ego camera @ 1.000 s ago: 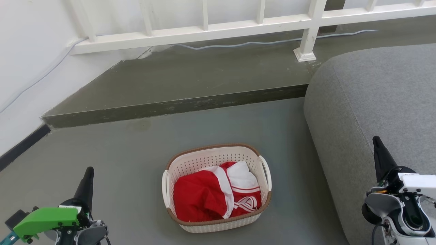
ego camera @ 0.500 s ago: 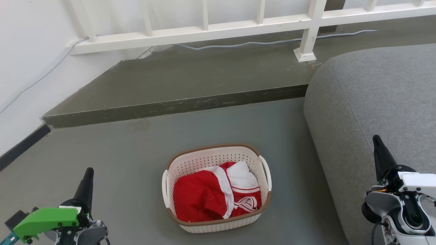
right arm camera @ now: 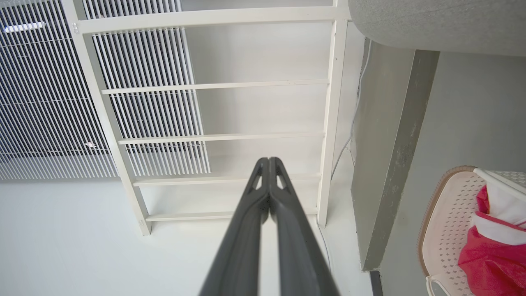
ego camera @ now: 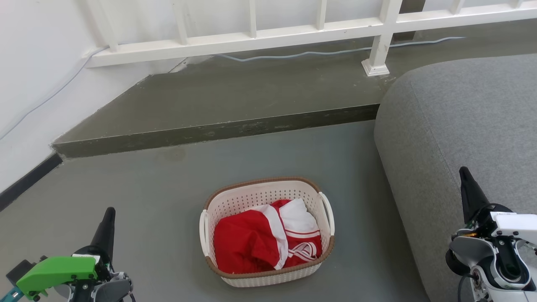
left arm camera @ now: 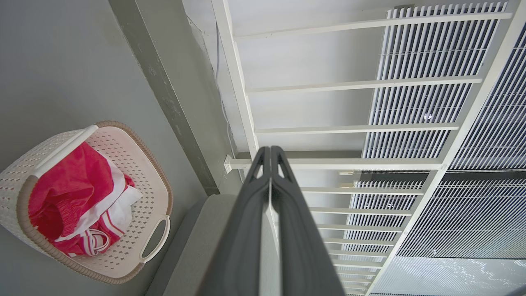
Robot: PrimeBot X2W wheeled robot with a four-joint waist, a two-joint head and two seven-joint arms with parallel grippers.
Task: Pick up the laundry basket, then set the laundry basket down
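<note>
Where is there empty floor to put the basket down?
Bare floor lies left of the basket, between it and the left hand, and ahead of it up to the step. The right side is tight: the couch sits close beside the basket.

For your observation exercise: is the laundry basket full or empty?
Partly full: the laundry basket holds crumpled red clothing; its far wall is bare.

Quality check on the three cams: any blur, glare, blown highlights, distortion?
Head view: soft even light, sharp, barely any shadow by the laundry basket. Left wrist view: wide-angle stretch, left gripper looms large, no glare. Right wrist view: white wall nearly washed out, right gripper and railing crisp.
</note>
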